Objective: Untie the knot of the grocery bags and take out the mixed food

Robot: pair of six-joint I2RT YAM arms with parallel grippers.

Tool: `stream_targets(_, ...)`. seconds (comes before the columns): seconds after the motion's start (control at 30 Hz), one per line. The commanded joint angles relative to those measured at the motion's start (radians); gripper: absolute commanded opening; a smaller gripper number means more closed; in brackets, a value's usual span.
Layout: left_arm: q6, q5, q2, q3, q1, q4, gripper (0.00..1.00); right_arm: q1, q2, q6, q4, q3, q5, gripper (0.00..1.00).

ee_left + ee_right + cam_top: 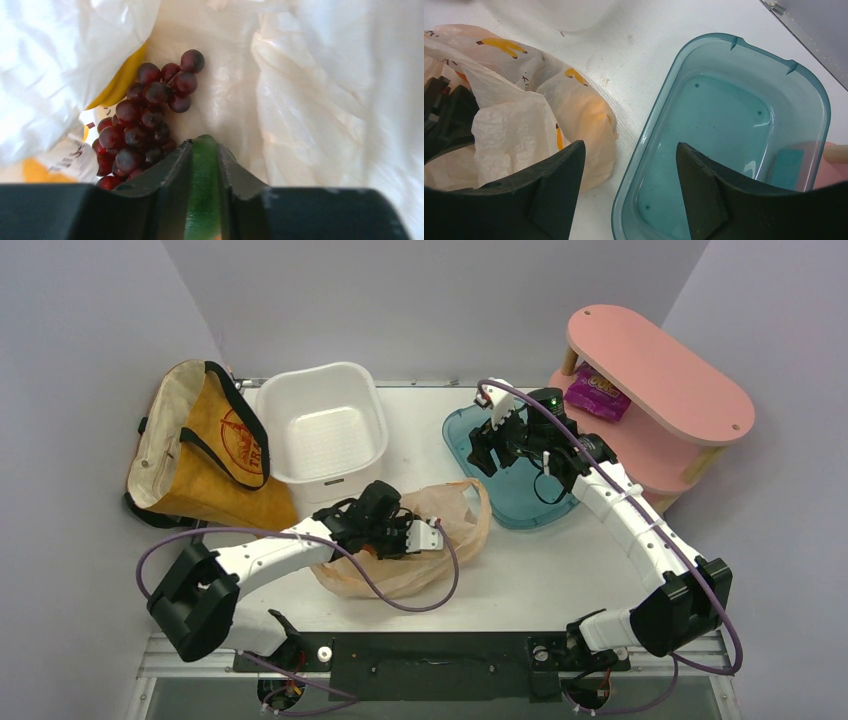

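The left fingers (pixel 181 162) are down inside the open mouth of the peach plastic bag (pixel 458 508), which lies crumpled on the counter (pixel 560 570) just in front of the white tub (pixel 325 425). They are nearly closed, with a small green fruit (pixel 202 192) just beneath them. Just beside that fruit, on the bag's floor, lies a bunch of dark red grapes (pixel 145 125). The right fingers (pixel 566 172) stand wide apart with nothing between them, hovering over the left rim of the teal tub (pixel 724 125), close to the bag's right edge. The mustard canvas tote (pixel 215 455) lies on its side at the far left, close beside the left arm. A purple snack packet (pixel 597 395) sits on the pink shelf (pixel 660 370).
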Motion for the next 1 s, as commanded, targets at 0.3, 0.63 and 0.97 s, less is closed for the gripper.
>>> stream_targets(0.3,-0.029,0.129,-0.267,0.108,0.02,-0.276,0.15,-0.001,0.031,0.033,0.025,0.062,-0.034,0.63)
stream_targets(0.63,-0.133,-0.092,-0.163,0.052,0.023,-0.107,0.49,0.026,0.05,0.048,0.025,0.075,-0.036,0.63)
stream_targets(0.97,-0.114,-0.086,-0.16,0.005,0.049,-0.038,0.5,0.032,0.059,0.026,-0.016,0.085,-0.037,0.63)
